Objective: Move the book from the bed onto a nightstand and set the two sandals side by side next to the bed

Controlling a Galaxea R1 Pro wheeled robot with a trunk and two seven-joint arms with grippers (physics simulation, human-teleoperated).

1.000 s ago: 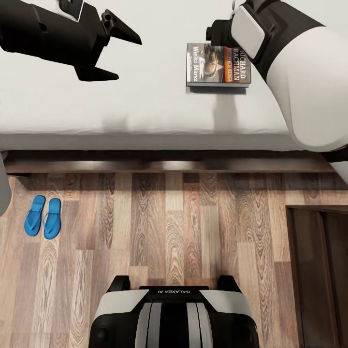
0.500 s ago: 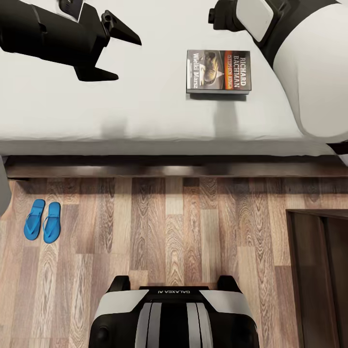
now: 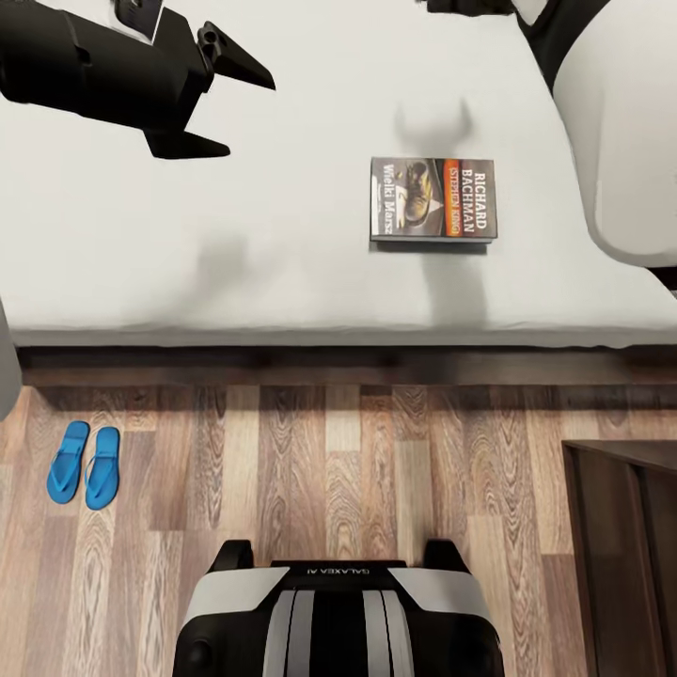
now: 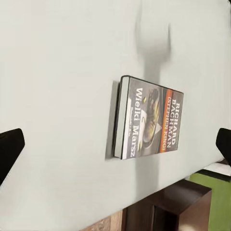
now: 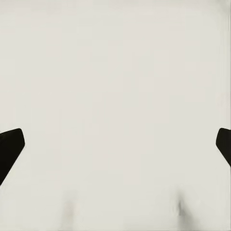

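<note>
Left gripper (image 3: pixel 218 94) spread wide, empty, hovering over mattress (image 3: pixel 282 244) well away from book (image 3: pixel 432 199). Right gripper (image 5: pixel 115 144) also spread, empty; its camera shows only bare mattress, so we judge it beyond book, not yet lined up. Book lies flat, cover up, near bed's floor-side edge, long axis parallel to that edge. Sandals (image 3: pixel 84 464) paired on floor just off bed frame (image 3: pixel 338 365); that part looks done. Nightstand (image 3: pixel 625 555) top shows beside bed.
</note>
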